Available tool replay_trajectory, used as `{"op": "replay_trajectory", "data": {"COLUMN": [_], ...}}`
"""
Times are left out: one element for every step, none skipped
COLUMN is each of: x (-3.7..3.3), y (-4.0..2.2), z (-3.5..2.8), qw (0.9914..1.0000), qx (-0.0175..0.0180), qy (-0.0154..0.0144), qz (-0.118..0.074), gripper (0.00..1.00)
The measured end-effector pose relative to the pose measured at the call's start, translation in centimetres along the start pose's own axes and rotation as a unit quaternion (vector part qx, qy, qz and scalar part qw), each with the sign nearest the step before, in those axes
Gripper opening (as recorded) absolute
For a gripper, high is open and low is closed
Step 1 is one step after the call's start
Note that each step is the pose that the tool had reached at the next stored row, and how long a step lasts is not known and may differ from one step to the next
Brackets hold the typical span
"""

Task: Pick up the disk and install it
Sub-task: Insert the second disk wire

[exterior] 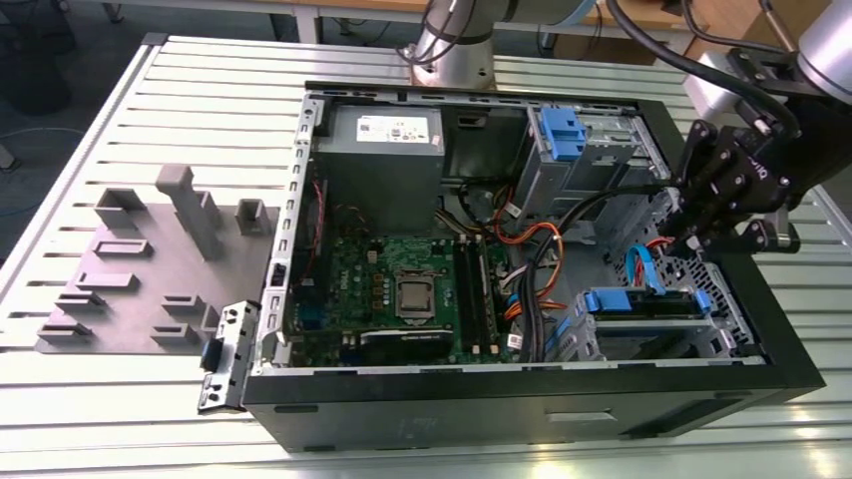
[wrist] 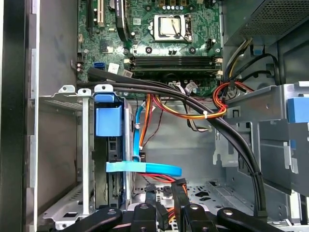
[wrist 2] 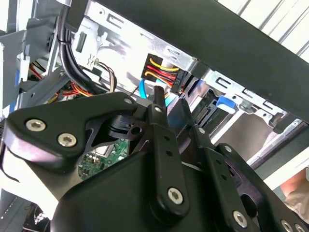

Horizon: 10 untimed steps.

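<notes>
The disk (exterior: 648,302) is already sitting in its bay (blue rails showing), while the gripper (exterior: 695,238), fingers partly open and empty, is hovering above it.

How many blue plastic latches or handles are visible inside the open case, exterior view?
2: one blue latch on the upper drive cage beside the power supply, one blue handle on the lower bay below the gripper. Cables may hide more.

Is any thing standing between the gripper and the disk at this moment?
Yes. The disk stands on edge in the metal cage. In the first wrist view a light blue flat cable crosses in front of it, on the side of the gripper. Black cables pass the cage's far end.
</notes>
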<state>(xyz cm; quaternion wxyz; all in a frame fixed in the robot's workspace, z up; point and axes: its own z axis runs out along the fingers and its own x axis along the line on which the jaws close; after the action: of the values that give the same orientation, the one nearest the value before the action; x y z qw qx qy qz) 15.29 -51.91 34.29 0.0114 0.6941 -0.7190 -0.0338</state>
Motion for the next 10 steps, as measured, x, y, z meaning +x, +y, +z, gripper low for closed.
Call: {"op": "replay_trajectory", "data": {"x": [-0.01, -0.01, -0.01, -0.01, -0.01, -0.01, -0.01, -0.02, -0.03, -0.03], "y": [-0.06, -0.11, -0.17, -0.24, -0.31, -0.40, -0.51, -0.64, -0.76, -0.88], "z": [0.01, 0.01, 0.02, 0.02, 0.02, 0.02, 0.03, 0.05, 0.09, 0.13], "qw": [1.00000, 1.00000, 1.00000, 1.00000, 1.00000, 1.00000, 1.00000, 1.00000, 1.00000, 0.99999], "qx": [-0.0001, -0.0001, -0.0002, -0.0003, -0.0004, -0.0005, -0.0007, -0.0013, -0.0023, -0.0037], "qy": [0.0000, 0.0000, 0.0001, 0.0004, 0.0007, 0.0010, 0.0012, 0.0015, 0.0018, 0.0021], "qz": [0.000, 0.000, 0.000, 0.000, 0.000, 0.000, 0.000, 0.000, 0.000, 0.000], "gripper": [0.29, 0.29, 0.29, 0.29, 0.29, 0.29, 0.29, 0.29, 0.29, 0.29]}}
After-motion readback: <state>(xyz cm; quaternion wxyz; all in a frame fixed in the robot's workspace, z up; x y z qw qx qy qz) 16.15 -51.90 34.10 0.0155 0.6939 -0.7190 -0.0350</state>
